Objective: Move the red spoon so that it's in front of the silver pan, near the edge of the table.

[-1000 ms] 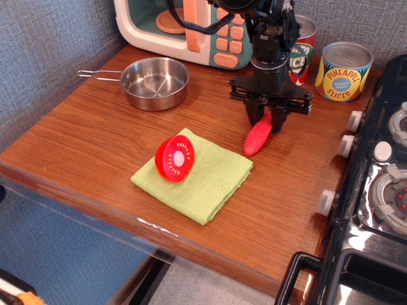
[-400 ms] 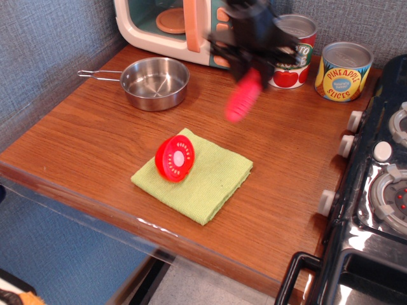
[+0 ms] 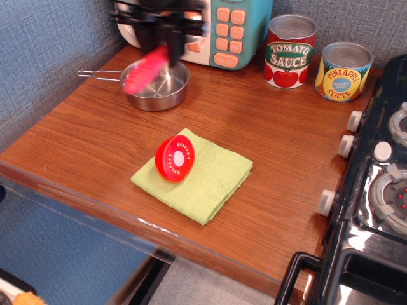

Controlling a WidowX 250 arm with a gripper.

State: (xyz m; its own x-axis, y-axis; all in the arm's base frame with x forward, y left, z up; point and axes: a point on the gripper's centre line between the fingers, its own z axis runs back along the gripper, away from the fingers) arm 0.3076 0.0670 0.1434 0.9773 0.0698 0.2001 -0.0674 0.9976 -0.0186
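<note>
A: Start with the big things?

B: The table (image 3: 95, 136) runs brown from the back wall to its rounded front edge. Right of it stands a black stove (image 3: 375, 190). At the back are a toy microwave (image 3: 232, 32) and two tins (image 3: 318, 57). A green cloth (image 3: 203, 178) lies mid-table with a red disc (image 3: 175, 157) propped on it.

A: And the task's things?

B: The silver pan (image 3: 156, 86) sits back left, wire handle pointing left. The gripper (image 3: 162, 41) hangs blurred above it, fingers clenched on the red spoon (image 3: 145, 71).

A: How does the spoon lie from the gripper?

B: It hangs beneath it, red handle slanting down and to the left over the pan's near-left rim, off the table. The bowel end shows past the fingers, to their right.

A: So what does the next move turn on?

B: I judge the goal is the bare wood between pan and front edge, so the spoon must travel toward the viewer and down, clear of the pan rim and left of the cloth
</note>
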